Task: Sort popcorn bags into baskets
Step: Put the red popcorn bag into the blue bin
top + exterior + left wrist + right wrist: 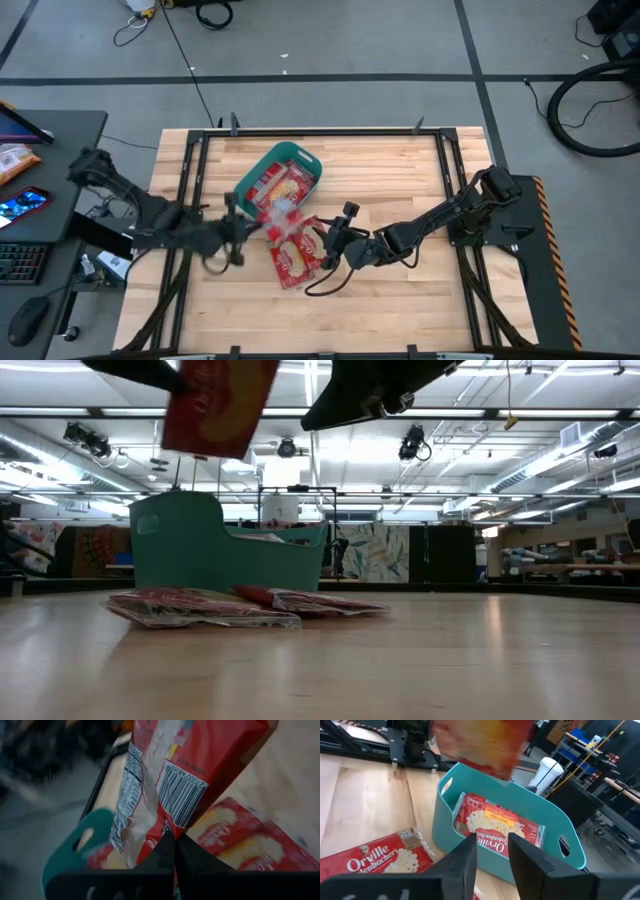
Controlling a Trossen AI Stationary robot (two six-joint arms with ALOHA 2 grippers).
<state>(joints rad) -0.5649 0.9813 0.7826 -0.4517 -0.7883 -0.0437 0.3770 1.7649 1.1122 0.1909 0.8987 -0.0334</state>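
We find the left gripper clamped on a popcorn bag, mid-carry at the basket's six o'clock; release over it follows. The right gripper hangs parted.

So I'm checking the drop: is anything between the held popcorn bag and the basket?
Nothing visible. The left gripper holds the popcorn bag in the air beside the teal basket, whose open top already holds a bag.

Left gripper fingers pinched on edge of red popcorn bag, barcode side facing camera; teal basket rim with handle slot beside it; more popcorn bags on wooden table.
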